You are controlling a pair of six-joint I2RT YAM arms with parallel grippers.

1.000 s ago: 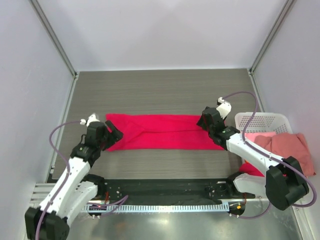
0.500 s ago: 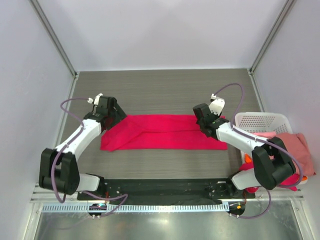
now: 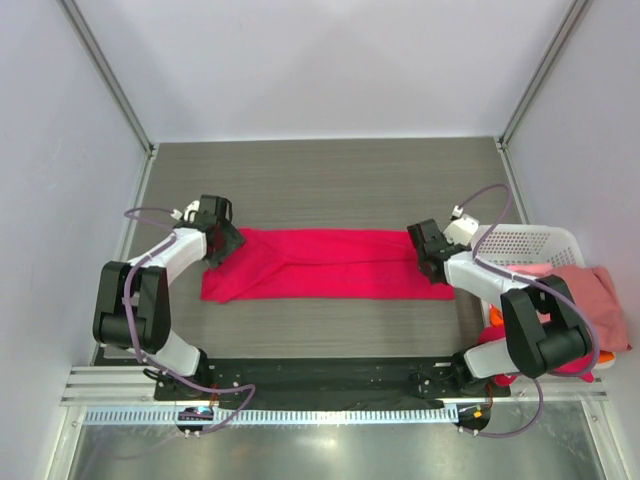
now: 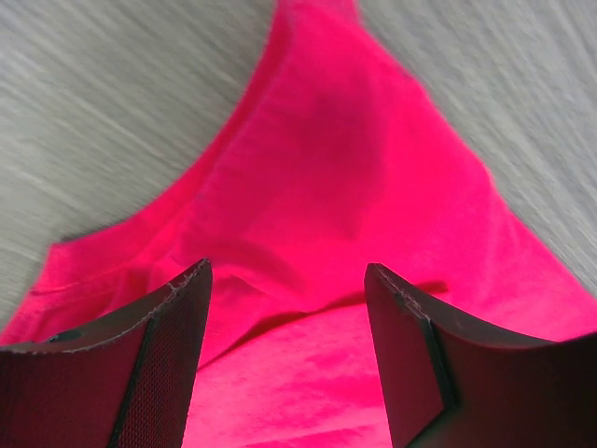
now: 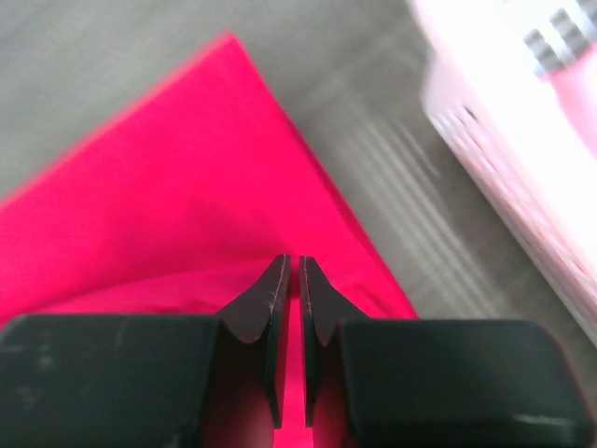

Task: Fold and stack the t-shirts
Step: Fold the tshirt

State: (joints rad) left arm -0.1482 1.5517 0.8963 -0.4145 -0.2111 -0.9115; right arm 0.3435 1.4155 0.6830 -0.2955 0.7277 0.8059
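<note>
Right hand (image 3: 422,246) has slid toward the basket (image 3: 520,240), fingers together at the crimson t-shirt (image 3: 330,265) end nearest it. Left hand (image 3: 224,246) has dropped to the far end, fingers apart. Shirt flat on table (image 3: 330,180), part-folded.

Grey wood-grain table (image 3: 330,175), white walls (image 3: 320,60)

We see a crimson shirt (image 3: 330,265), a grey streaked worktop (image 3: 320,180), a white perforated basket (image 3: 515,243) and a salmon-pink shirt (image 3: 590,295).

I see my left gripper (image 4: 287,273) with its jaws spread wide above the crimson t-shirt (image 4: 354,177). Grey desk (image 4: 103,103) shows beyond the cloth's curved edge.
</note>
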